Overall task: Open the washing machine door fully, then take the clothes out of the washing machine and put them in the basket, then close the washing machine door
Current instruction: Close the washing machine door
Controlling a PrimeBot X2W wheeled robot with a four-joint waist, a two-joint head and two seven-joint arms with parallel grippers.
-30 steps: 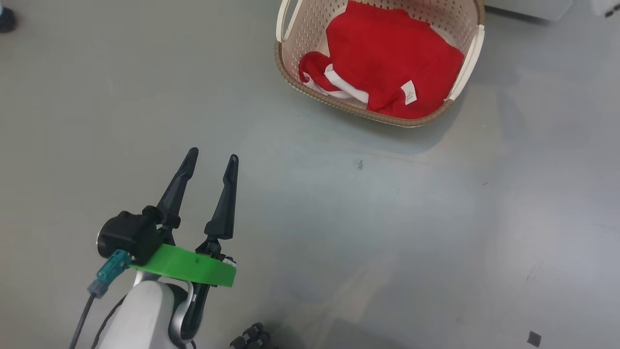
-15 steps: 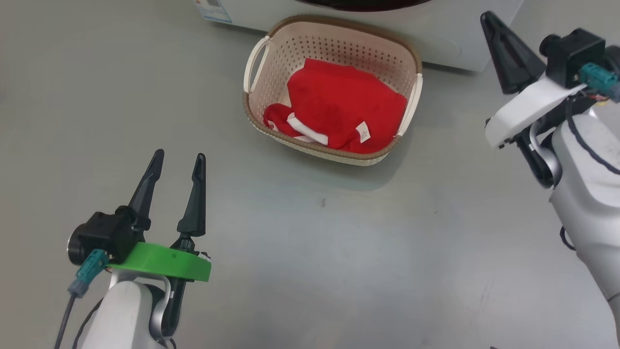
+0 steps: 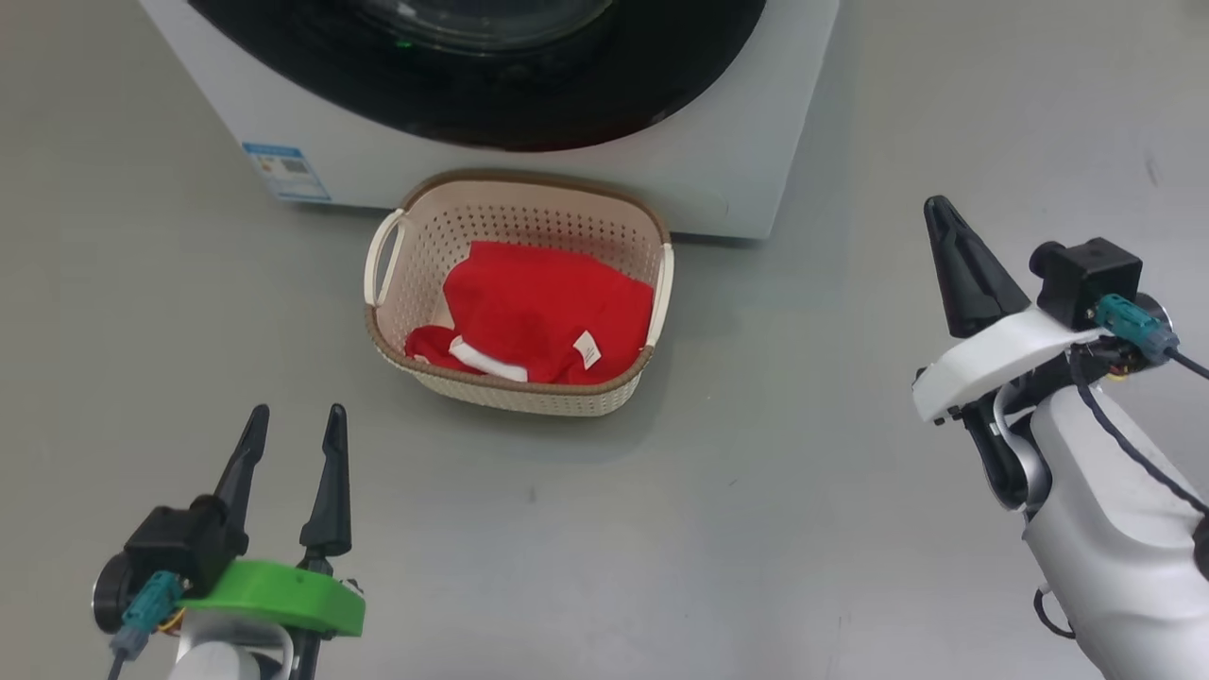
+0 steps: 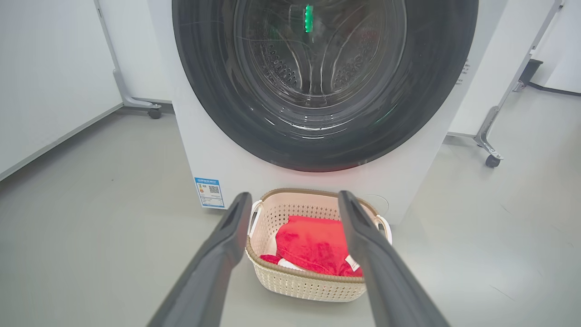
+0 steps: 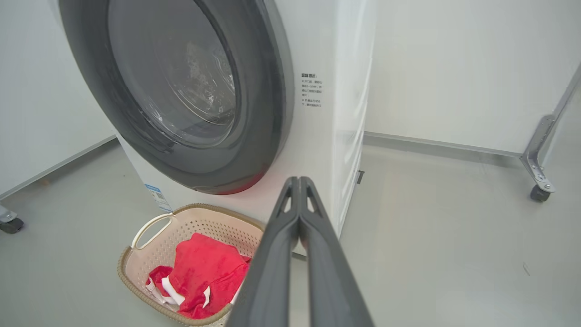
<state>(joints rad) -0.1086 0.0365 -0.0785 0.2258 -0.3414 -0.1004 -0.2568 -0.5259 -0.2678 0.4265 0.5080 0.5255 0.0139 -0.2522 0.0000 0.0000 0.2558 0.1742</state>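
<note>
Since a second ago the head camera has lifted and drawn back. Then the basket was cut off at the picture's top edge with one gripper below it; now the machine's front and both grippers show. The things themselves seem not to have shifted on the floor.

The clothes (image 3: 543, 307), a bright red fabric bundle with white trim and a small white label, lie inside the basket (image 3: 515, 401), a small cream perforated plastic tub with a brown woven-look rim and two loop handles. They sit below the rim, so nothing hangs over. The basket stands on the smooth grey floor (image 3: 661, 529) just in front of the washing machine (image 3: 756, 142), a big white front-loader with a small blue sticker (image 3: 286, 171) at its lower corner. It is directly under the opening, presumably so garments had only a short way to travel.

The washing machine door (image 3: 472, 113), round with a wide glossy black rim and bulging clear glass, lies flush against the cabinet and looks closed. No red shows in the perforated steel drum (image 4: 317, 68) behind the glass.

The left gripper (image 3: 297, 413) hovers low, well apart from the basket, its fingers spread and empty. The right gripper (image 3: 937, 210), off to the machine's right, has its fingers pressed together on nothing. With both held back, the job looks done or nearly so.
</note>
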